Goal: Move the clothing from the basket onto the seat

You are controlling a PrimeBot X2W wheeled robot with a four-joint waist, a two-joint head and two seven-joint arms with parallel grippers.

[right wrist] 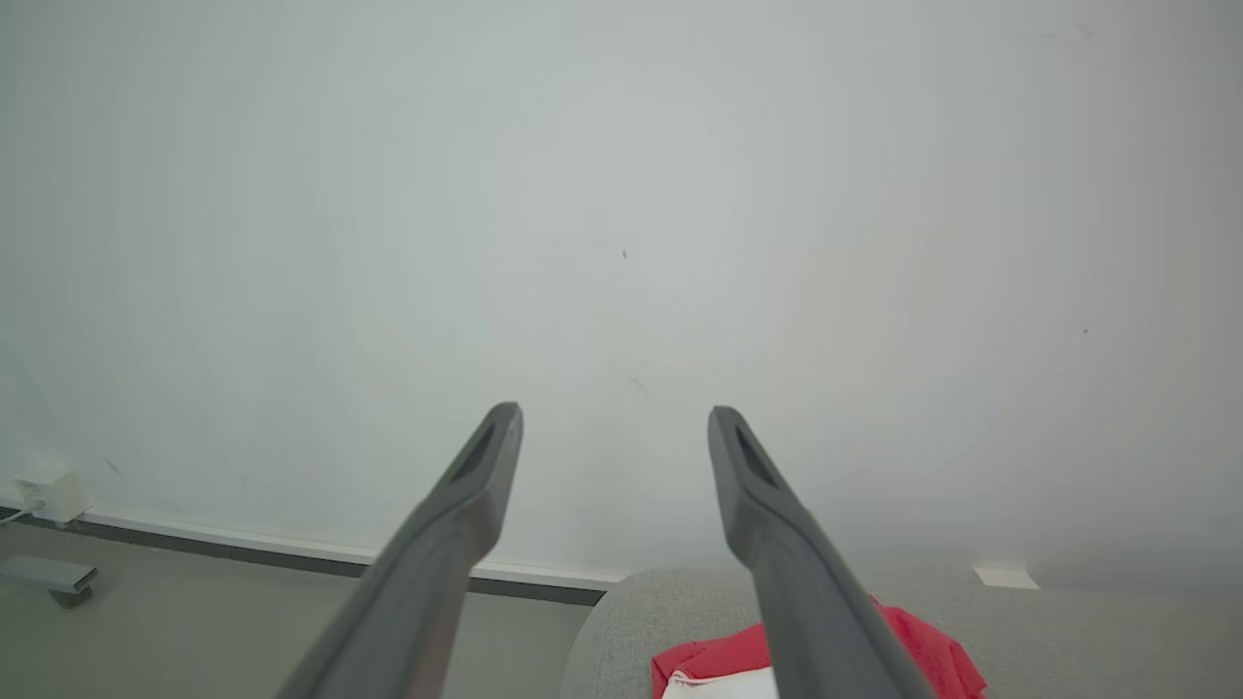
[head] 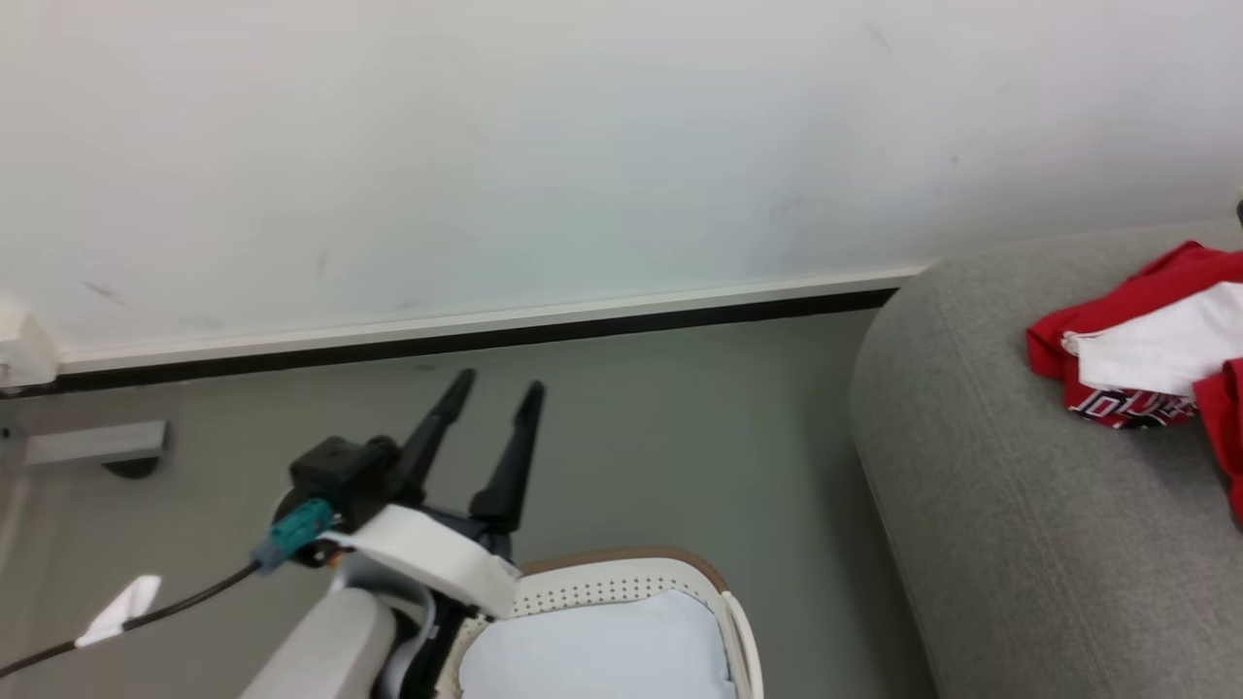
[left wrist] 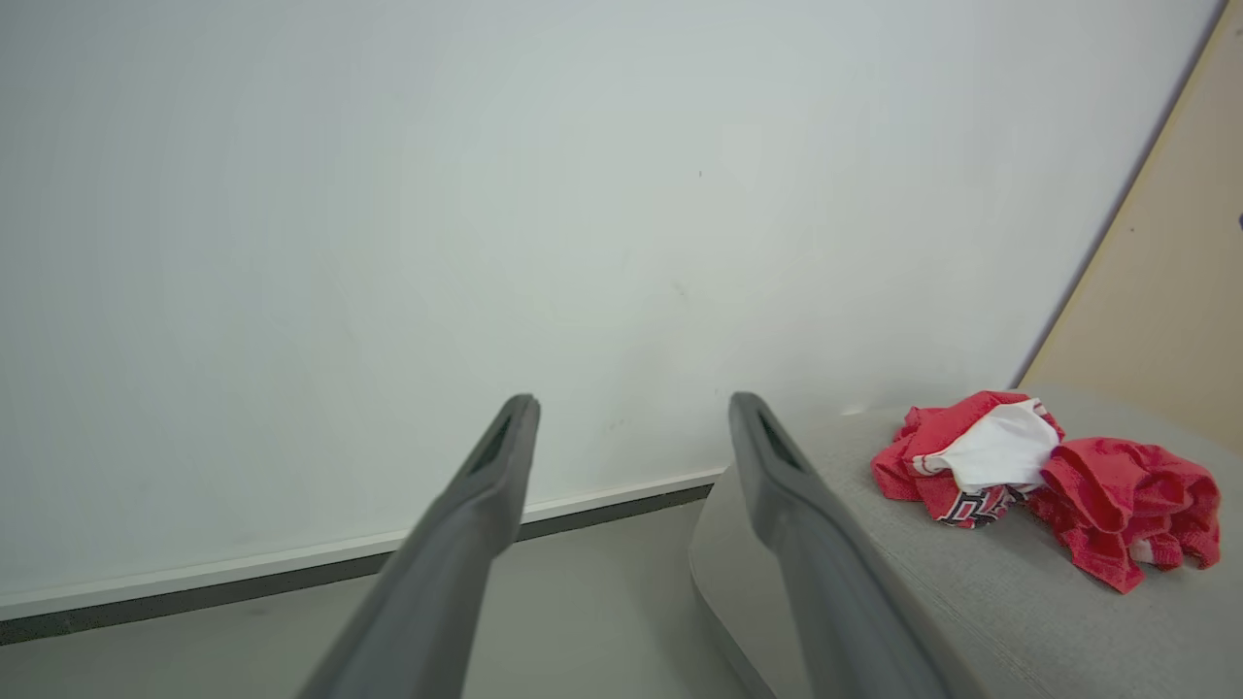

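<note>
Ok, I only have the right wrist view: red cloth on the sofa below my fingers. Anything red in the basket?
Observer: No red in the part of the basket the head view shows, just a pale liner sheet; its near end is cut off.
Operator: And my other arm?
Observer: The left gripper is open and empty beside the basket, fingers toward the wall.
Operator: How many garments over there?
Observer: The clothing lies as two red bundles side by side on the sofa.

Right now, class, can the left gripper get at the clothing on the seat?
Probably: the left gripper is open and empty, with only floor and bare seat between it and the clothing.
</note>
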